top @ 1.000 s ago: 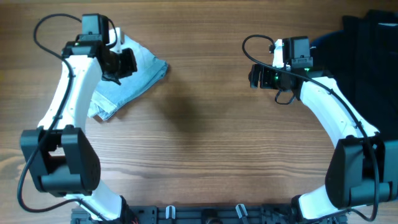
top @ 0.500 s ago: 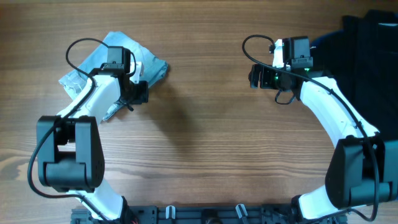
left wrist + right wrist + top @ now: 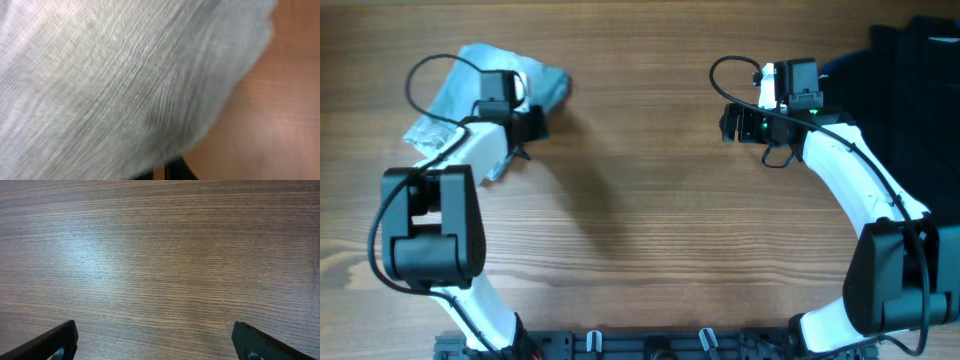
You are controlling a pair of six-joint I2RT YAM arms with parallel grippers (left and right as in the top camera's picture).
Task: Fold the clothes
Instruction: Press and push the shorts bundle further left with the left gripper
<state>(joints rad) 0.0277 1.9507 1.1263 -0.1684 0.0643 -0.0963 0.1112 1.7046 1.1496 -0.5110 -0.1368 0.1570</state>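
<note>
no legible text, labels or numbers anywhere (all 3 views).

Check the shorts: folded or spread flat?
Folded over, but untidily. In the overhead view the shorts form a compact, rumpled bundle with overlapping layers, not a flat spread.

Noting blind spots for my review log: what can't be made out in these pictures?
- Left pincer: overhead, its own wrist covers the tips; the left wrist view is filled with blurred cloth. Open, shut or gripping: cannot tell.
- Shorts: overhead, the arm hides part; fold state unclear.
- Dark clothes: cut off by the overhead view's right edge.
</note>
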